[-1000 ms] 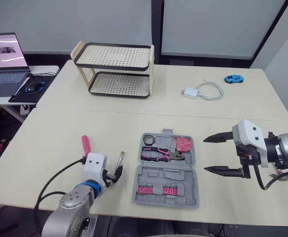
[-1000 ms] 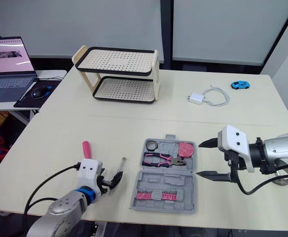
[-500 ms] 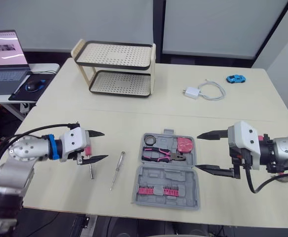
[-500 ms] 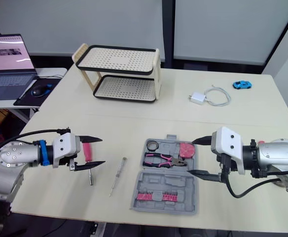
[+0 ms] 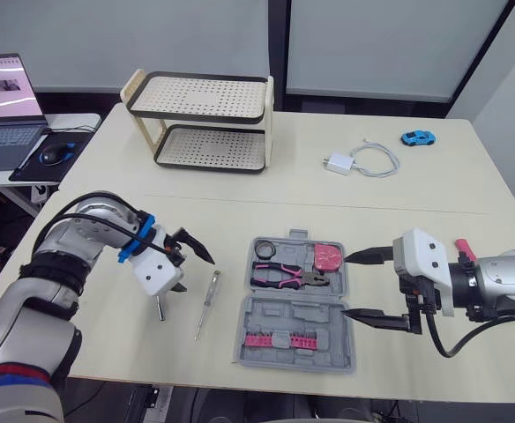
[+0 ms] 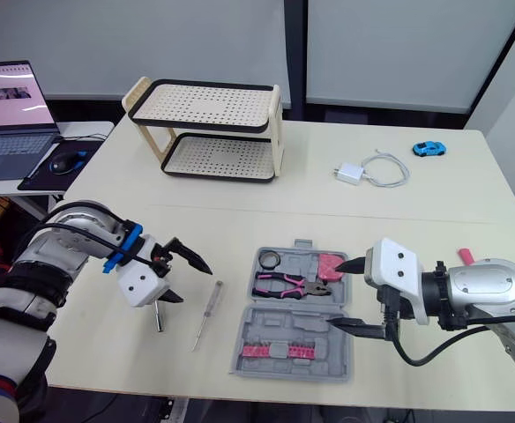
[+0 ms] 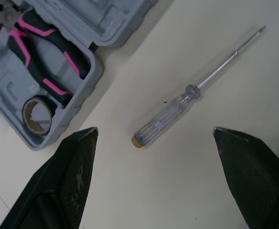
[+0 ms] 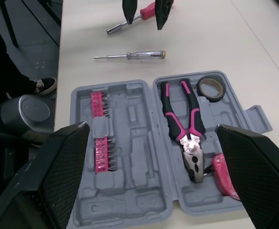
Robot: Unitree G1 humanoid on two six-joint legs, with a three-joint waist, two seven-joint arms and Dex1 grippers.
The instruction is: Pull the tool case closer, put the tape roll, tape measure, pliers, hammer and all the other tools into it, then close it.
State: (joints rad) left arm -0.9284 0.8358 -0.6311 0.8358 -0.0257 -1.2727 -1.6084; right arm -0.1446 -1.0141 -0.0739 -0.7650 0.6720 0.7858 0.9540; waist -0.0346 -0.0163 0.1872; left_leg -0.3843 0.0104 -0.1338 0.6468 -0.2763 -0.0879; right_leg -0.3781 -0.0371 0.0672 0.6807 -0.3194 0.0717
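Note:
The grey tool case lies open near the table's front edge. It holds a tape roll, pink-handled pliers, a pink tape measure and pink bits. A clear screwdriver lies on the table just left of the case. A pink-handled screwdriver lies left of that, its handle hidden under my left gripper, which is open above the table. My right gripper is open, its tips at the case's right edge. From the right wrist, the pliers and screwdriver show.
A two-tier rack stands at the back left. A white charger with cable and a blue toy car lie at the back right. A laptop sits on a side table. A pink object shows behind my right arm.
My left arm came up a little and turned, over the pink-handled screwdriver and beside the clear one. My right gripper slid left to the case's edge.

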